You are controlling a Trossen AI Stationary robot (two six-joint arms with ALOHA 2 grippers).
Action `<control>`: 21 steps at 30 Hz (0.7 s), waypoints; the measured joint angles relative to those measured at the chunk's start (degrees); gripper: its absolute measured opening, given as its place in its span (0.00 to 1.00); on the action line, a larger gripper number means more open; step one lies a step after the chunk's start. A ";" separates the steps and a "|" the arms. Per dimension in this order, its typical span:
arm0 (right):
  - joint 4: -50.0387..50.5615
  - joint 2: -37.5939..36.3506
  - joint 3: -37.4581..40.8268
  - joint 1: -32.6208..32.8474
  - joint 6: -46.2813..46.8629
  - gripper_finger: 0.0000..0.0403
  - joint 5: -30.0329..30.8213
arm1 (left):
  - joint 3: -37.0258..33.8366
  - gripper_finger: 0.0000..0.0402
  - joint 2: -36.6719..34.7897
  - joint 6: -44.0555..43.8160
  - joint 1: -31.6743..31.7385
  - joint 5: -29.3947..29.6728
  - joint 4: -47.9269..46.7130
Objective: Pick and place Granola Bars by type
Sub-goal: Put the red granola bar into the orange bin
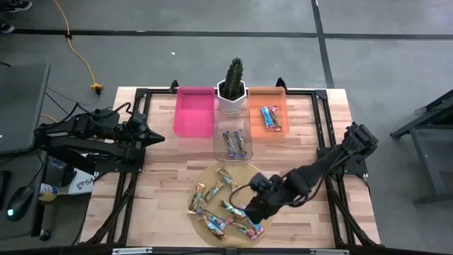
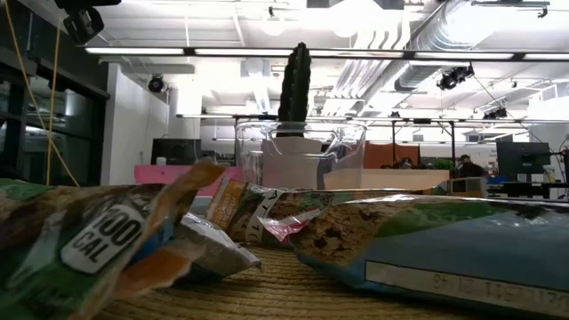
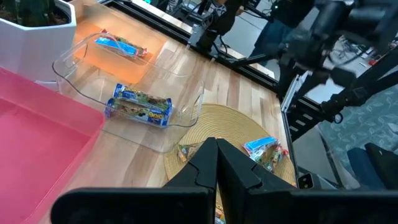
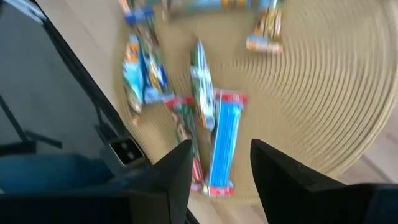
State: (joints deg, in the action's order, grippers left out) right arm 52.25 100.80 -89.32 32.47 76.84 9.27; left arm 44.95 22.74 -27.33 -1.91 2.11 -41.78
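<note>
Woven round mat point(image 1: 244, 172) at the table's 6 o'clock holds most granola bars point(image 1: 212, 205). Right gripper point(image 1: 253, 212) hovers over its 4 o'clock edge, fingers apart around nothing, above a blue-and-red bar point(image 4: 222, 140). Clear bin point(image 1: 232, 144) and orange bin point(image 1: 269, 117) hold sorted bars. Left gripper point(image 1: 160, 137) waits at 9 o'clock, fingers together.
</note>
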 joint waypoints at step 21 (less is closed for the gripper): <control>-2.11 11.45 0.04 0.26 -5.55 0.41 -11.01 | 0.00 0.00 0.02 0.00 0.02 -0.20 0.02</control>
State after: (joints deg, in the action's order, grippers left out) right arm 50.14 112.25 -89.27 32.73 71.29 -1.74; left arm 44.95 22.76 -27.33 -1.89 1.91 -41.76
